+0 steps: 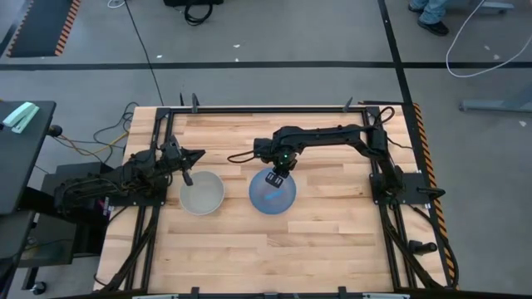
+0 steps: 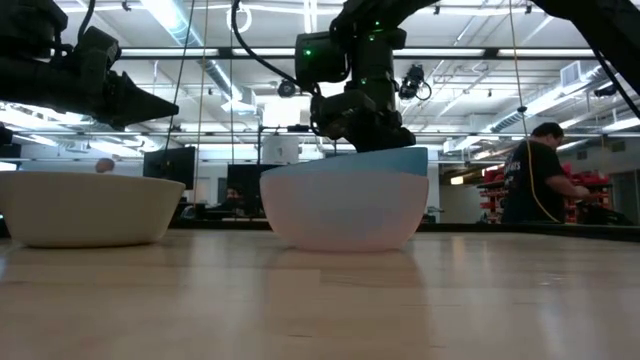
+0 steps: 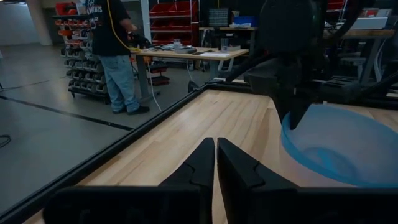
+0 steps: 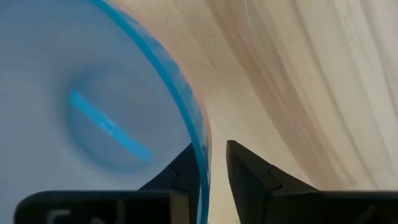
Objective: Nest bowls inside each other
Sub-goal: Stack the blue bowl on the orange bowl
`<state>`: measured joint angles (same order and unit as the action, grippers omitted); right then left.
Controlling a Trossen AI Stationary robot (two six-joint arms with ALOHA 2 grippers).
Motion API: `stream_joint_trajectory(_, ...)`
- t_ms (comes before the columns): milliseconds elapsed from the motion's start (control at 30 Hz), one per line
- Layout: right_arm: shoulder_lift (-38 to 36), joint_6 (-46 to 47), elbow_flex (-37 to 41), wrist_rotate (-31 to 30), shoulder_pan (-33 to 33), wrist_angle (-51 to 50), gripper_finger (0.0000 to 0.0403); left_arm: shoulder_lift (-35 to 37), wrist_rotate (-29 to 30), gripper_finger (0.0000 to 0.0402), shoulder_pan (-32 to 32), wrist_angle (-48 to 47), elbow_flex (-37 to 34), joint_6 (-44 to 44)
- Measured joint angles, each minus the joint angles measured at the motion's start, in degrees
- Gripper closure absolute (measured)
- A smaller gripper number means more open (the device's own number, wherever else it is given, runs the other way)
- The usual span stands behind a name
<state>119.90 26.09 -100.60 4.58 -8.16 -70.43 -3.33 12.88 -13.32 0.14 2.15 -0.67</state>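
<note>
A pale grey-white bowl (image 1: pixel 202 193) (image 2: pixel 85 210) stands on its base on the table's left half. The blue bowl (image 1: pixel 273 193) (image 3: pixel 336 149) sits tilted inside a pale pinkish bowl (image 2: pixel 345 215), one side of its rim (image 2: pixel 395 158) standing higher. From above, the blue bowl hides that outer bowl. My right gripper (image 1: pixel 277 176) (image 4: pixel 210 146) is at the blue bowl's far rim, open by a narrow gap, one finger inside the rim and one outside. My left gripper (image 1: pixel 187 168) (image 3: pixel 216 140) is shut and hangs above the table by the white bowl's far rim. My right gripper comes at the blue bowl's far rim (image 4: pixel 202 134) from above, pointing down. The inner finger (image 4: pixel 183 171) lies close against the wall and the outer finger (image 4: pixel 249 174) stands a little off it. Whether either finger touches the bowl, I cannot tell.
A black frame (image 1: pixel 266 108) runs along the table's edges. Bare wood lies in front of both bowls toward the near edge (image 1: pixel 266 257). Cables trail off the table's left side (image 1: pixel 100 137). People stand in the room beyond (image 2: pixel 540 180) (image 3: pixel 115 50).
</note>
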Motion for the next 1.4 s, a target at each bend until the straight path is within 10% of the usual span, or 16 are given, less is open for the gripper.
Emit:
stream_joint_trajectory(733, -12.77, 2.87, -0.24, -6.48, 0.65, -1.08, 0.0320, 0.00, 0.00, 0.0375, 0.00, 0.00, 0.00, 0.00)
stream_joint_trajectory(1033, -13.64, 1.86, -0.06, -9.21, 7.61, -1.66, 0.0395, -0.02, -0.02, 0.0385, 0.00, -0.74, 0.00, 0.02)
stream_joint_trajectory(1400, -14.40, 1.26, 12.19, -10.56, 9.25, 5.47, 0.0396, 0.00, 0.00, 0.0375, 0.00, -0.92, 0.02, 0.04)
